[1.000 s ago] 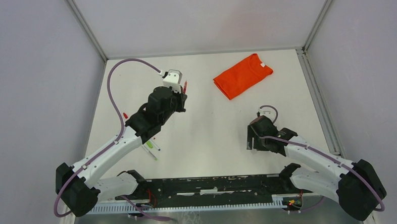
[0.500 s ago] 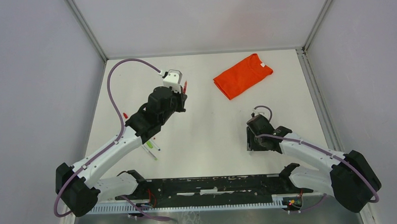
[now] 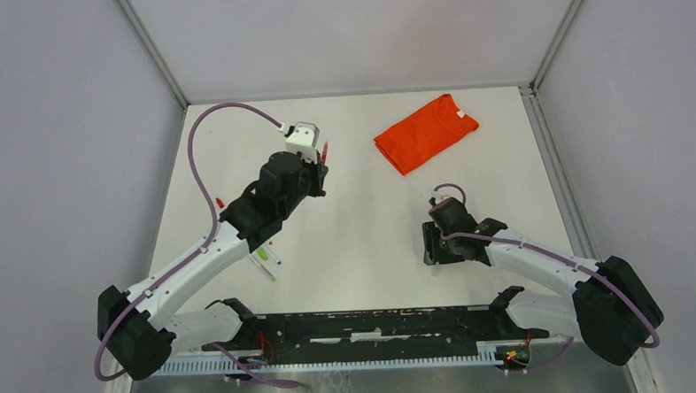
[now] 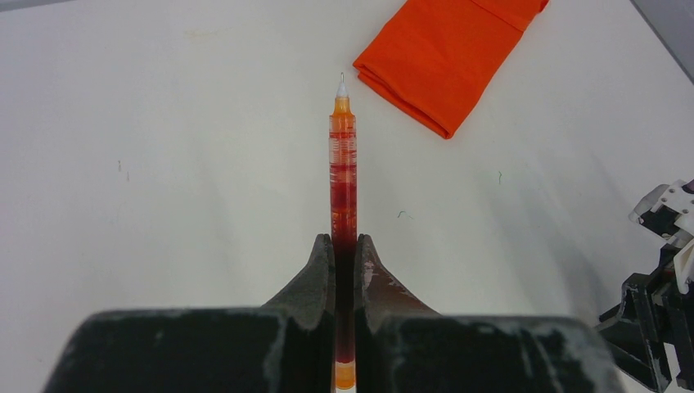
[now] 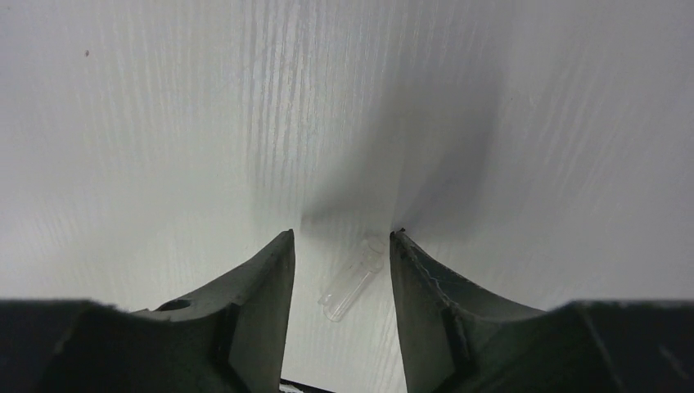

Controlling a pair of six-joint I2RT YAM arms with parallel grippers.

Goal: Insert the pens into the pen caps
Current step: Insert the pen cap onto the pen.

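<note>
The left hand (image 4: 344, 246) is clamped on a red pen (image 4: 343, 164), its fingers pressed to the lower barrel. In the wrist view the pen's pale tip points to 12 o'clock, and the folded shirt (image 4: 446, 57) lies at 1 o'clock beyond it. From above, this hand is at about 11 o'clock from the middle of the counter (image 3: 363, 213).

The right hand (image 5: 340, 239), at 4 o'clock, is low over the counter with its fingers apart. A clear cap (image 5: 353, 280) lies on the counter between them, slanted from 7 to 1 o'clock and closer to the 3 o'clock finger. Whether the two touch I cannot tell.

A green pen (image 3: 265, 256) lies at 8 o'clock beside the left arm.
</note>
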